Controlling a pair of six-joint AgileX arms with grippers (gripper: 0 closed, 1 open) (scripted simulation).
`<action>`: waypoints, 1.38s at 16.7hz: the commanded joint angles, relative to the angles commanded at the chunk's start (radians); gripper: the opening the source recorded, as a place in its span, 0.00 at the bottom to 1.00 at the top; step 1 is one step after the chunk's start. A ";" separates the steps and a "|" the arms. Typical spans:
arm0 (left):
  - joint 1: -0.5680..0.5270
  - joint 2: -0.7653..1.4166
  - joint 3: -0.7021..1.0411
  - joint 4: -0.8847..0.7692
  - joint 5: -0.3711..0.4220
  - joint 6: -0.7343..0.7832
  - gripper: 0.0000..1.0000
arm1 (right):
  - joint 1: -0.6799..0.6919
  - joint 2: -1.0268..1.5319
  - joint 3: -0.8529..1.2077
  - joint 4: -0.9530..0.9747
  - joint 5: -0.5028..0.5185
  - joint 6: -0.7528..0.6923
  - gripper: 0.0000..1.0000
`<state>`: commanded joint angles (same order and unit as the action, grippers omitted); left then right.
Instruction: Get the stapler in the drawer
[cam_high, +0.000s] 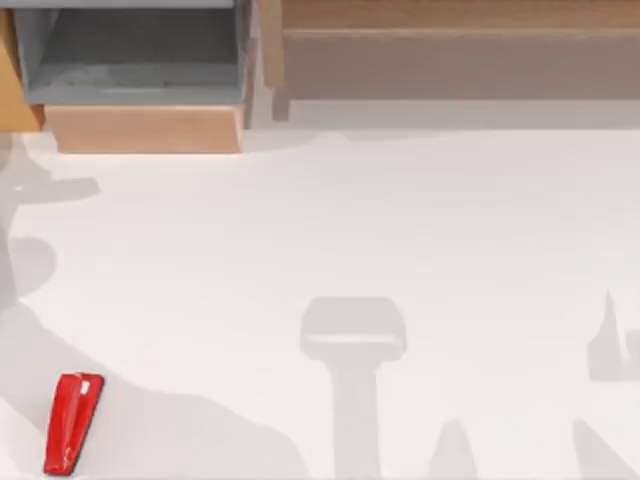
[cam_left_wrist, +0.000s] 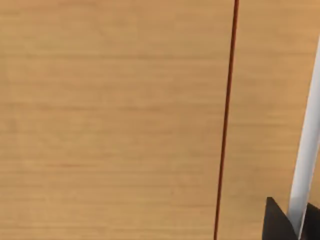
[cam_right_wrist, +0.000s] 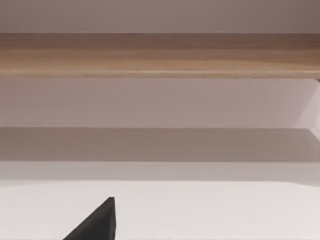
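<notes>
The red stapler (cam_high: 72, 424) lies flat on the white table at the front left, its narrow end pointing toward the front edge. An open compartment stands at the back left, with grey walls and floor, nothing inside it, and a tan base panel (cam_high: 145, 128) facing the table. A dark tip of my left gripper (cam_left_wrist: 278, 223) shows close against a tan wooden surface (cam_left_wrist: 110, 120). A dark tip of my right gripper (cam_right_wrist: 97, 222) shows low over the white table, facing the long wooden unit.
The longer wooden unit (cam_high: 460, 50) with a beige-grey recess runs along the back right, also in the right wrist view (cam_right_wrist: 160, 55). Grey arm shadows fall on the table's front middle, front right and left side. White table (cam_high: 330, 220) lies between stapler and drawer.
</notes>
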<state>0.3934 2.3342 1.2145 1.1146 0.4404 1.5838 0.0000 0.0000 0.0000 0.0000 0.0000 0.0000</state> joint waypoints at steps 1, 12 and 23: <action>0.000 0.000 0.000 0.000 0.000 0.000 0.00 | 0.000 0.000 0.000 0.000 0.000 0.000 1.00; 0.059 -0.092 -0.230 0.107 0.057 -0.002 0.00 | 0.000 0.000 0.000 0.000 0.000 0.000 1.00; 0.109 -0.163 -0.383 0.198 0.112 0.002 0.00 | 0.000 0.000 0.000 0.000 0.000 0.000 1.00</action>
<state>0.5020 2.1715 0.8315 1.3128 0.5523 1.5859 0.0000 0.0000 0.0000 0.0000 0.0000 0.0000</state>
